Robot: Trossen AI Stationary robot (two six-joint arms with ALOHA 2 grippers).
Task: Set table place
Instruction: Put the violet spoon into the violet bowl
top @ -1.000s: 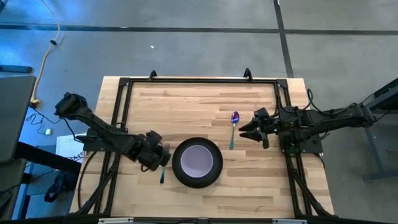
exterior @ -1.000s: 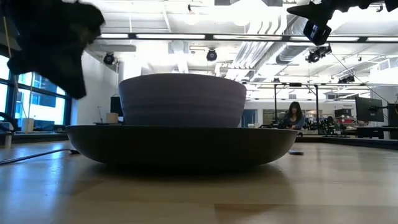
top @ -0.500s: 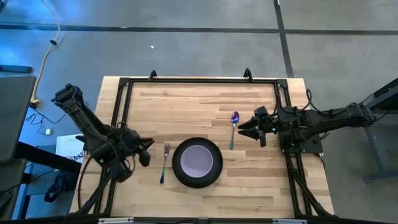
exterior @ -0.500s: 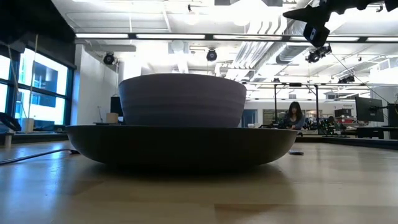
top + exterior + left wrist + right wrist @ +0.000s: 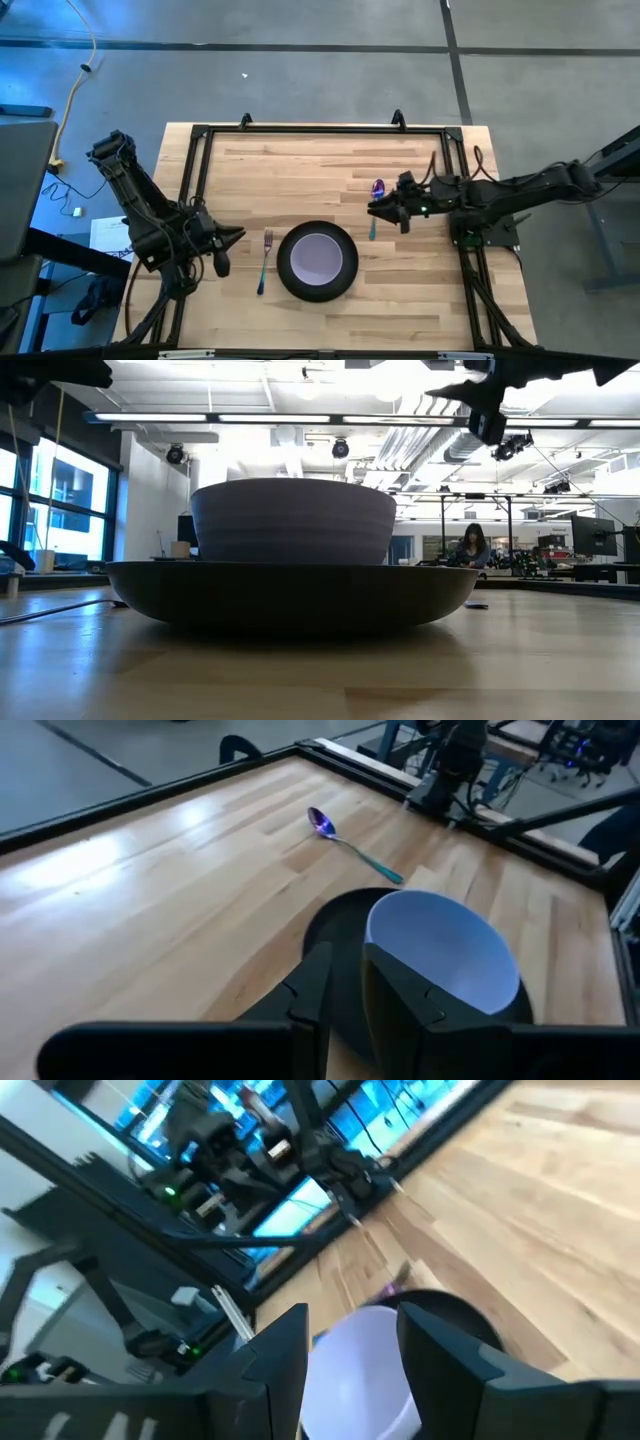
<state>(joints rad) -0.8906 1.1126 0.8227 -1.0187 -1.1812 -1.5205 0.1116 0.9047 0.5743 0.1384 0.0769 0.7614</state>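
On the light wood table [image 5: 300, 170] a lavender bowl [image 5: 318, 256] stands in a round black plate [image 5: 300, 285]. The purple-and-teal fork [image 5: 265, 262] lies flat just left of the plate. To the plate's right lies the purple-and-teal spoon [image 5: 350, 845], its bowl end [image 5: 378, 187] toward the far edge. My right gripper [image 5: 372, 208] hovers open high over the spoon's handle, touching nothing; the low view shows it far above the table [image 5: 482, 400]. My left gripper [image 5: 236, 238] hangs by the left rail, left of the fork, its fingers [image 5: 315, 990] a narrow gap apart and empty.
A black metal rail frame [image 5: 320, 129] edges the table. Bare wood lies along the far half and in front of the plate. In the low view a person [image 5: 470, 546] sits far off in the room behind the table.
My left gripper has drawn back from over the fork toward the table's left edge, rising and turning; the fork stays flat beside the plate. My right gripper has moved toward the table's left, from beside the spoon to over its handle.
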